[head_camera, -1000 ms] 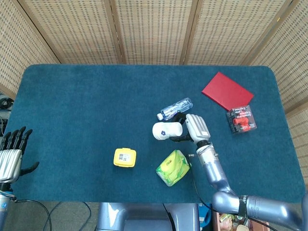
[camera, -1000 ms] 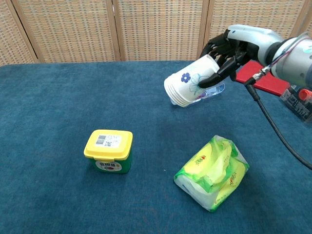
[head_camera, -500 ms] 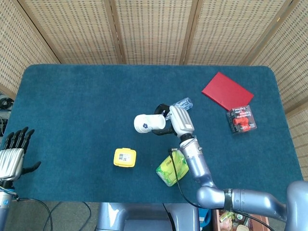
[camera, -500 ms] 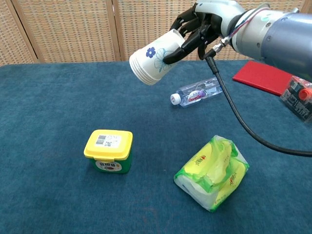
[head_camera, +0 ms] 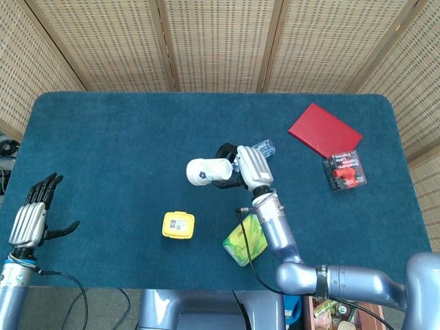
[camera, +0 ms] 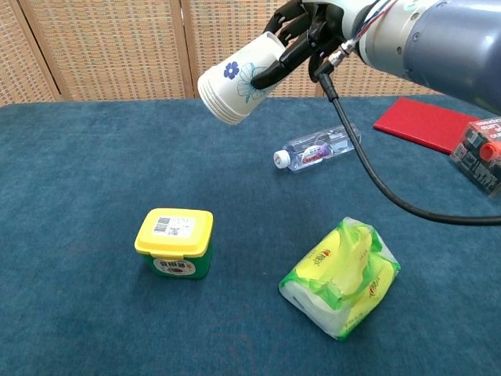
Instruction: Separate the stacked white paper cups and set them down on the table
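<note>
A: Where do we see the cup stack?

B: Mid-frame in head view. Right hand (head_camera: 251, 167) holds the stacked white paper cups (camera: 235, 81) tipped sideways above the table (head_camera: 124, 151), rims pointing frame-left, dark fingers (camera: 291, 53) wrapped round the base end.

A: And our left hand?

B: Left hand (head_camera: 33, 218), lower left edge, fingers spread, holding nothing.

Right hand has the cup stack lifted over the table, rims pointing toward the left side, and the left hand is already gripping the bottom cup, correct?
Not quite. The left hand isn't touching the cups; the head view shows it open at the table's left edge, far from them. The rest holds: the right hand holds the cup stack above the table, rims pointing left.
</note>
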Robot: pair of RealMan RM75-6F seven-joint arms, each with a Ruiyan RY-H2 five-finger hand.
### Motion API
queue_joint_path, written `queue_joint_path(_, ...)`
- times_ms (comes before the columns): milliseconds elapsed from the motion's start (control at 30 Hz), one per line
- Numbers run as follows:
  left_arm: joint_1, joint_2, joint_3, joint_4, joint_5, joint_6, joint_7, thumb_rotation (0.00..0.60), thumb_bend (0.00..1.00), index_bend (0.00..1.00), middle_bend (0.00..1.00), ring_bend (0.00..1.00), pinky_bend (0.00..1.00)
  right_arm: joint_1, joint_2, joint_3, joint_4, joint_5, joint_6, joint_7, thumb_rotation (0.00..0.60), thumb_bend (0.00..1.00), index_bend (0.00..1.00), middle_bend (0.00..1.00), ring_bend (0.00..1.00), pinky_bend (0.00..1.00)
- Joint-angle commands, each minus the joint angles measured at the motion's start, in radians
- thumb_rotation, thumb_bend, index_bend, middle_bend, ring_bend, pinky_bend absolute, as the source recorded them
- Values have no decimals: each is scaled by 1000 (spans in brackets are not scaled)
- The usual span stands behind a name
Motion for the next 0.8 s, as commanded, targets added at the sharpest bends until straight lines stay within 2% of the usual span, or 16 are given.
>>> queue_joint_path(33,-45,-16,-34,8,-3,-62,-146,600,213,0,0,0,0,17,-8,6,12,17,2,-9,600,215,784,657,501,715)
queue_joint_path(133,-69,-28,-53,30,-12,-107,-294,600,213,0,0,0,0,32,-17,9,28,29,4,-14,600,214,783,657,501,715)
queue_joint_path(200,-87,-36,-74,43,-19,-144,-438,600,214,17,0,0,0,42,-23,11,38,34,5,-15,600,214,783,657,501,715)
queue_joint_path(233,-93,-37,-78,50,-19,-154,-474,600,214,40,0,0,0,45,-25,11,40,35,5,-16,600,214,783,657,501,715)
queue_joint_path(267,-108,-42,-91,55,-27,-191,-587,600,214,69,0,0,0,51,-29,11,46,38,6,-18,600,214,783,657,501,715)
queue_joint_path(367,-141,-46,-102,83,-19,-266,-777,600,214,125,0,0,0,60,-35,11,56,43,8,-20,600,214,783,657,501,715)
queue_joint_path(667,-198,-138,-103,201,5,-328,-1001,600,214,251,0,0,0,66,-38,1,64,50,12,-17,600,215,784,657,501,716)
queue_joint_path(800,-220,-172,-90,264,71,-313,-1126,600,213,272,0,0,0,66,-34,2,55,47,17,-16,600,214,784,657,501,716)
